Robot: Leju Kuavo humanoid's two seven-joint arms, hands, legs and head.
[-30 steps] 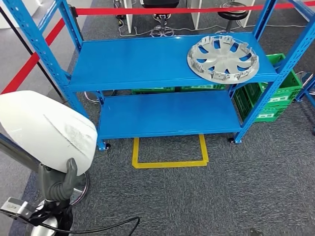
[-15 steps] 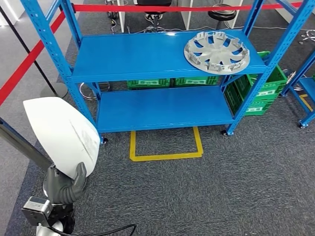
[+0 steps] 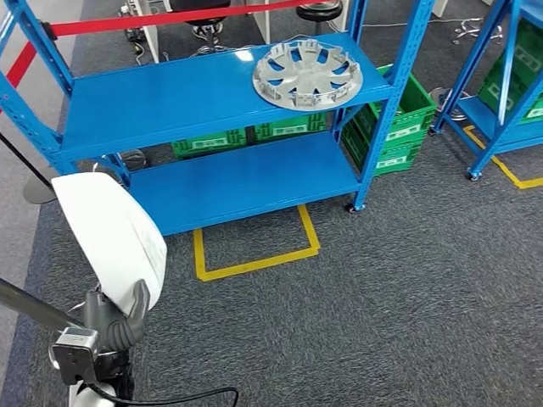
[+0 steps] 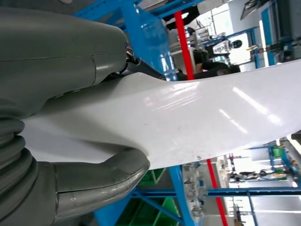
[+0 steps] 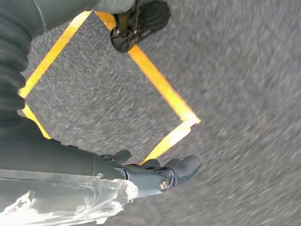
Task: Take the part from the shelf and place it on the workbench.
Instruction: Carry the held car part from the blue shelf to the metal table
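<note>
Near the left, the left hand point(image 3: 119, 318) is gripping the white part point(image 3: 112, 233). On the far blue shelf point(image 3: 166, 97) a silver hubcap point(image 3: 307, 75) is lying. The right hand point(image 5: 156, 172) is hanging with nothing in it, fingers maybe a little apart.

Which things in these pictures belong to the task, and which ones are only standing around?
Part of the job:
- white part, held by the left hand
- blue shelf

Just lying about:
- silver wheel cover on the top shelf board
- green crates
- yellow floor marking
- red barrier tape
</note>
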